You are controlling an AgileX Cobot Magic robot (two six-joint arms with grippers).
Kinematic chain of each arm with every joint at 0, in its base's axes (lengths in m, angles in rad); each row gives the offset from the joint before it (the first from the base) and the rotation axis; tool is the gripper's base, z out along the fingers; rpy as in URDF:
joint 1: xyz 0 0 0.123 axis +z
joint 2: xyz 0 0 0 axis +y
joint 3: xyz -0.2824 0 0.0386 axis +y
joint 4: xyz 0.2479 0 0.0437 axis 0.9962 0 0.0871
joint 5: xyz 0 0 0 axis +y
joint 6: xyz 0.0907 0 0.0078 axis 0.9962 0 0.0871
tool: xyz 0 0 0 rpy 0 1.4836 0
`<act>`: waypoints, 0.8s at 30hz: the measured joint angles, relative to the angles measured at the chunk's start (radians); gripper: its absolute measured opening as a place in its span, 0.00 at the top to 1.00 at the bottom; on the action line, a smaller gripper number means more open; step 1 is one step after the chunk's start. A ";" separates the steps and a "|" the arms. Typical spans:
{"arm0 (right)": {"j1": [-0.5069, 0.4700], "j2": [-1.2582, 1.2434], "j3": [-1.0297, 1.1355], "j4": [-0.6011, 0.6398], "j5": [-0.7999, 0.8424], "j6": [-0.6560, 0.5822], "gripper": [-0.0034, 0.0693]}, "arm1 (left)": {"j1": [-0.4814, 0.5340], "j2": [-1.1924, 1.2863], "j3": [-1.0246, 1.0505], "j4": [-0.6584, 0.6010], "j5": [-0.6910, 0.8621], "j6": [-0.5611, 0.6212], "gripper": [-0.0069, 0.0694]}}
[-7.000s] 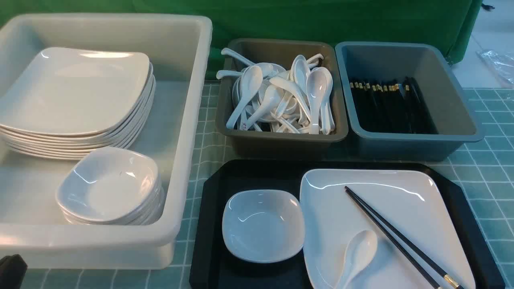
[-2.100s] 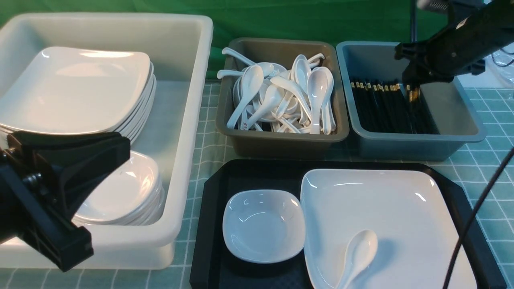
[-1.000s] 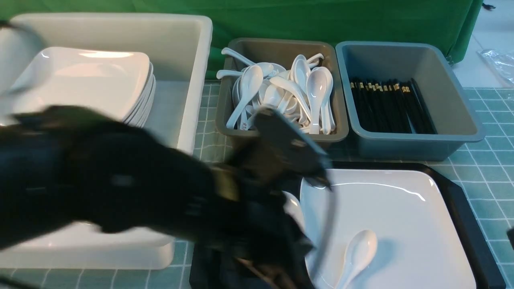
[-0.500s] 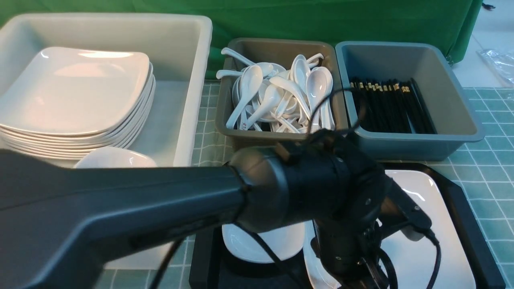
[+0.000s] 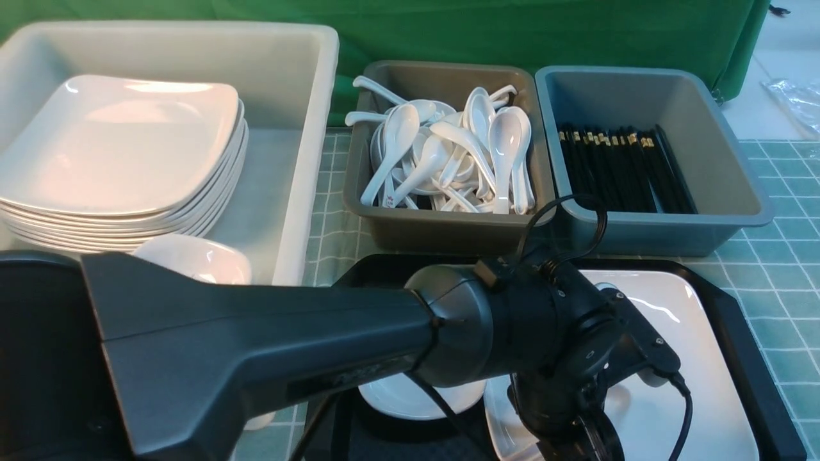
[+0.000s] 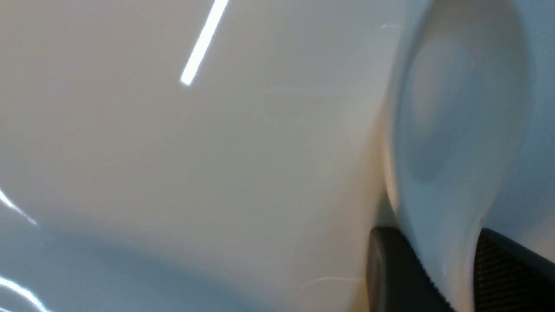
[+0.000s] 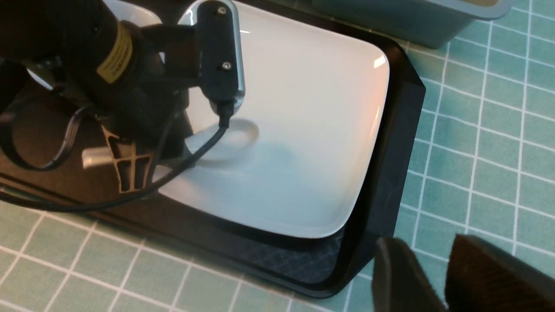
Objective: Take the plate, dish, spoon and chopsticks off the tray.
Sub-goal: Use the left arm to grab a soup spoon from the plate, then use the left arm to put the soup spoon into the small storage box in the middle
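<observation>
Left gripper (image 6: 442, 277) pinches the spoon (image 6: 455, 130) at its narrow neck, probably the firmest hold for lifting it off the plate (image 5: 705, 384) on the tray's (image 5: 743, 358) right half. Dish (image 5: 410, 400) sits on the tray's left half, and the spoon bin (image 5: 448, 230) stands just beyond the tray.

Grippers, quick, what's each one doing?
Left gripper: fingers closed on the glossy white soup spoon.
Right gripper: fingers open, holding nothing.

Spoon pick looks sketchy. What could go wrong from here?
1. The left gripper pinches the glossy spoon at its narrow neck; it could slip or swivel on lift.
2. The wrist cable droops close over the plate by the spoon's bowl; it may snag.
3. The arm hangs over the dish; a low sweep might clip it.
</observation>
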 joint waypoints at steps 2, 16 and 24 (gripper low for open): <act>0.000 0.000 0.000 0.000 0.002 0.000 0.66 | 0.000 0.000 0.000 0.000 -0.001 -0.001 0.68; 0.000 0.000 0.000 -0.152 0.074 0.110 0.64 | -0.001 -0.149 -0.090 -0.069 0.008 0.001 0.68; 0.000 0.000 0.000 -0.209 0.078 0.168 0.64 | 0.078 -0.240 -0.162 -0.040 0.003 0.005 0.68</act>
